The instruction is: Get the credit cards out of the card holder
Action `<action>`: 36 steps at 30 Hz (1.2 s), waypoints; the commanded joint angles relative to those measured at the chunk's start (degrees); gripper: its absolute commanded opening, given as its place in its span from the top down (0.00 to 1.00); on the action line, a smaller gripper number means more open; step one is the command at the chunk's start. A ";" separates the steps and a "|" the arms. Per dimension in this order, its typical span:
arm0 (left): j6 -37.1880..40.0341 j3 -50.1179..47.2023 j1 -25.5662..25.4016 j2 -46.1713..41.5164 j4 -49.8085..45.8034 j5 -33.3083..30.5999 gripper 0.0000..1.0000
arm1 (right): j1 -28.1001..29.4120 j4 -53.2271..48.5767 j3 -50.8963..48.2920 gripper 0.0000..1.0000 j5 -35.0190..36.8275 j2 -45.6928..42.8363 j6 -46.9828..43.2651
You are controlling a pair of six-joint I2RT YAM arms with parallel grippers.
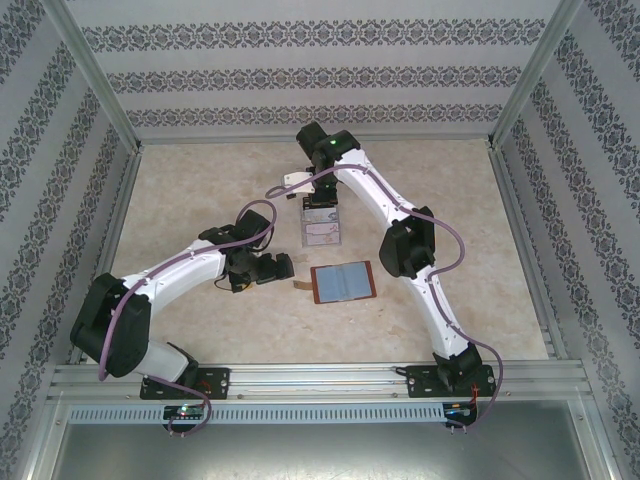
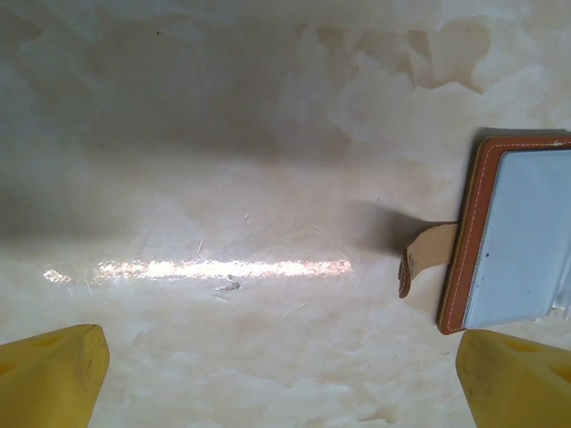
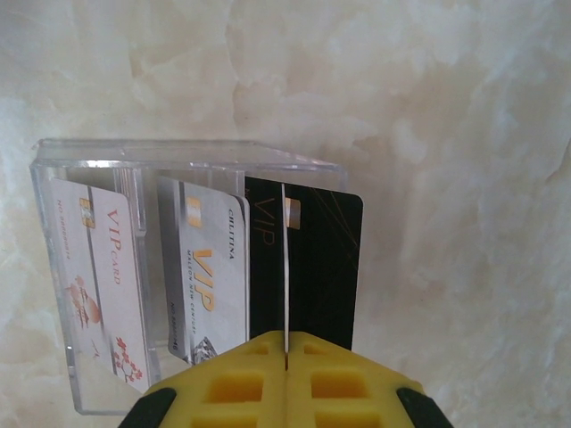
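- The card (image 3: pixel 284 259), judged light, stiff and slippery, is clamped across its faces by the right pincer (image 3: pixel 285 361).
- The left pincer (image 2: pixel 284 382) is spread beside the wallet (image 2: pixel 517 241).

A table (image 1: pixel 200 190) with a cream, marble-patterned top lies inside an enclosure. Three walls close it in: the back wall (image 1: pixel 320 60), the left wall (image 1: pixel 50 150) and the right wall (image 1: pixel 590 150), all white with bands of dark floral ornament. Slim metal posts (image 1: pixel 95 70) stand at the back corners. Along the near edge run silver rails (image 1: pixel 320 385), a pale slotted strip (image 1: pixel 320 412) and a dull grey sheet (image 1: pixel 320 450). The light is soft and even, with one bright streak of glare (image 2: pixel 223 267) on the tabletop
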 commanded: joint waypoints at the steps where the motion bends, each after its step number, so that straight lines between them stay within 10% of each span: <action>1: -0.77 -0.41 0.66 -1.06 -2.23 -1.14 0.00 | 0.49 -0.58 1.80 0.90 1.63 1.32 -0.08; 20: -0.38 -0.56 0.73 -0.64 -1.02 -0.59 0.00 | 0.23 3.71 1.63 0.76 5.63 -0.92 2.29; 28: 0.37 -0.60 0.87 -0.14 0.85 -1.44 0.00 | -1.74 6.84 -4.59 0.43 4.59 -5.78 12.07; 32: 1.49 -0.63 1.57 0.52 2.27 -1.65 0.00 | -2.19 11.51 -14.81 0.02 3.65 -11.31 15.38; 36: 3.06 -0.24 2.68 0.96 3.32 -3.01 0.00 | -2.39 18.02 -26.78 0.02 3.48 -17.88 17.79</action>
